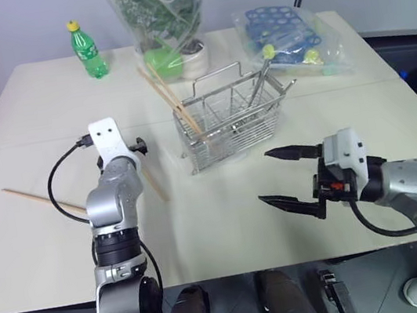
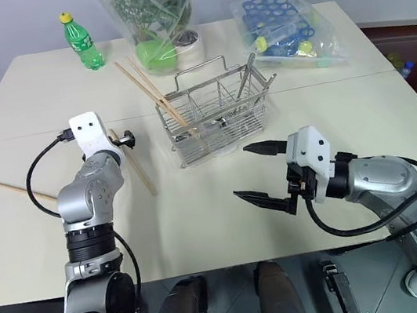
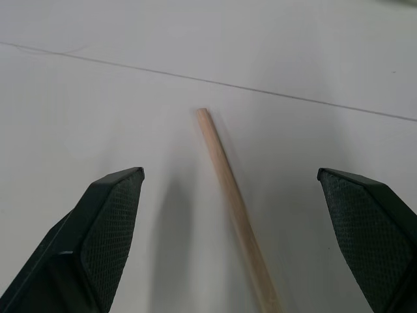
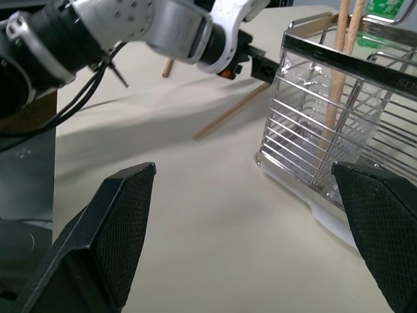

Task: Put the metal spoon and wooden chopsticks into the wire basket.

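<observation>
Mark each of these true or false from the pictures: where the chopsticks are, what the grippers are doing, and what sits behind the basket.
1. Two chopsticks stand in the wire basket. True.
2. The left gripper is shut on a chopstick. False: it is open, a chopstick lying between its fingers.
3. The right gripper is open and empty. True.
4. A red bottle stands behind the basket. False: the bottle is green.

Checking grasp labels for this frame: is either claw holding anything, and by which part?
Nothing is held. The left claw is open, straddling a wooden chopstick lying on the table without gripping it. The right claw is open and empty.
</observation>
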You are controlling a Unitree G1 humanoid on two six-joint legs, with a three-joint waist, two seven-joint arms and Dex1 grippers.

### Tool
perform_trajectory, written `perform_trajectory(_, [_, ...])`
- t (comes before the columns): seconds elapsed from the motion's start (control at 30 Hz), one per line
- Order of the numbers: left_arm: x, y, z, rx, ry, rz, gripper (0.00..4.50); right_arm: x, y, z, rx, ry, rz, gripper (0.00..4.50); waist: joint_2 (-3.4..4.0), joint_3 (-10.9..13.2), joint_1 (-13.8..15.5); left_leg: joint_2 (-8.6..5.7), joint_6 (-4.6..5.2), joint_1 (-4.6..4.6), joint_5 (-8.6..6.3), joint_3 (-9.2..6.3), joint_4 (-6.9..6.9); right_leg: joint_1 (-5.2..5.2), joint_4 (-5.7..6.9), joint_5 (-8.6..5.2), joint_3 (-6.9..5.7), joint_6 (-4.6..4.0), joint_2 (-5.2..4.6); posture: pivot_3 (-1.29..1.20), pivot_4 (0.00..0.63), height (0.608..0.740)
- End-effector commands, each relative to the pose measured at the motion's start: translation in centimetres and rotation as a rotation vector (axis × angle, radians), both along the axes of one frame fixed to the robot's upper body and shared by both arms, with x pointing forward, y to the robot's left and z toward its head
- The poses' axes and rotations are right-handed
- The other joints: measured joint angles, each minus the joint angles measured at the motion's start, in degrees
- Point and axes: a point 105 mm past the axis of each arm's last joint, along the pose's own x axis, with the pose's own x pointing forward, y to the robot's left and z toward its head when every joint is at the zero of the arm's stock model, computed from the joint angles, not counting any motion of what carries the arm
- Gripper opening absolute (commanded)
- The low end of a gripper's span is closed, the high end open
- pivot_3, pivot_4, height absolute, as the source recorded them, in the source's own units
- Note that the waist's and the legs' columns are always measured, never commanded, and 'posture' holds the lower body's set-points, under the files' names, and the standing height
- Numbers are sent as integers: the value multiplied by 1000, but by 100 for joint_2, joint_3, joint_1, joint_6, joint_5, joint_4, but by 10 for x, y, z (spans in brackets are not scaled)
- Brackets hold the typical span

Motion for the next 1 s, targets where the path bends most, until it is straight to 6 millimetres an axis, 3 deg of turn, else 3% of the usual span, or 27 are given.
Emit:
perform_trajectory(0.03, [1, 0, 0, -17, 33, 43, 4500, -4, 2, 6, -8, -36, 20, 4429, 0, 0, -4, 0, 0, 0, 0, 0, 0, 0, 0, 0, 0, 0, 0, 0, 150, 740])
perform_trajectory(0.5, [-6, -6, -32, -104, 215, 133, 4500, 0, -1, 15, 40, -32, -21, 4429, -3, 1, -7, 0, -1, 2, 1, 1, 1, 2, 1, 1, 0, 1, 0, 0, 150, 740])
perform_trajectory(0.73, [-7, -8, -37, -164, 245, 149, 4500, 1, 0, 15, 43, -38, -20, 4429, 0, -4, -11, 0, -2, 8, 1, 2, 1, 8, 1, 1, 0, 1, 0, 0, 150, 740])
perform_trajectory(0.83, [-8, -5, -37, -164, 245, 162, 3734, 2, 0, 17, 54, -38, -26, 4500, 1, -5, -9, -1, -2, 9, 1, 2, 1, 8, 1, 0, 0, 2, 0, 0, 150, 740])
perform_trajectory(1.0, [-9, -3, -35, -163, 243, 173, 1128, 5, -2, 22, 109, -8, -50, 4500, 6, -10, 15, -1, -2, 9, 1, 2, 5, 11, 2, 1, 0, 3, -1, 0, 150, 740])
